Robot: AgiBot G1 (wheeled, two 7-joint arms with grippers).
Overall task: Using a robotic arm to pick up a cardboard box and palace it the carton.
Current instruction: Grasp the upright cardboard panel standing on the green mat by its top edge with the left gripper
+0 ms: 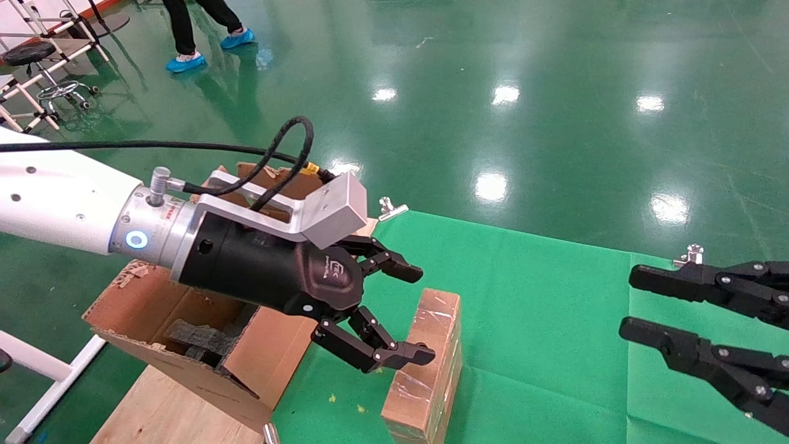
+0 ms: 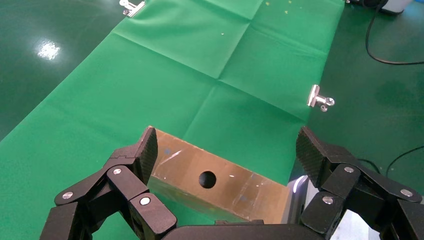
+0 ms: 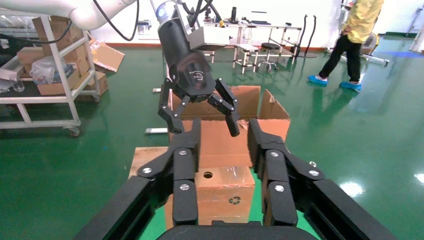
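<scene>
Honestly, the cardboard box (image 1: 425, 364) looks like an easy but slightly slick pick: it's small, flat and stood on edge on the green cloth (image 1: 542, 320), at about 3 o'clock from the carton (image 1: 203, 345) and just beside it. Shiny clear tape is wrapped all over it, so some sliding between the pads should be expected, and since it's probably light and hollow, a hard squeeze could dent the broad faces. The left gripper (image 1: 407, 311) is held spread wide over the box's far end, one fingertip (image 1: 404, 269) at roughly 12 o'clock and the other at 6 o'clock of that end, nothing gripped yet. In the left wrist view the narrow side with the round hole (image 2: 207, 179) is seen sitting between the two pads (image 2: 148, 152) with its left end overlapped by the left pad. Best hold is judged to be across the two broad faces, near the middle of the length, so it can't swing. The right gripper (image 1: 641, 305) is parked at 3 o'clock, well apart from the box, fingers parted and empty. The carton's flaps are ragged and foam blocks (image 1: 197, 339) can be seen inside, so some snagging on the drop is possible.
</scene>
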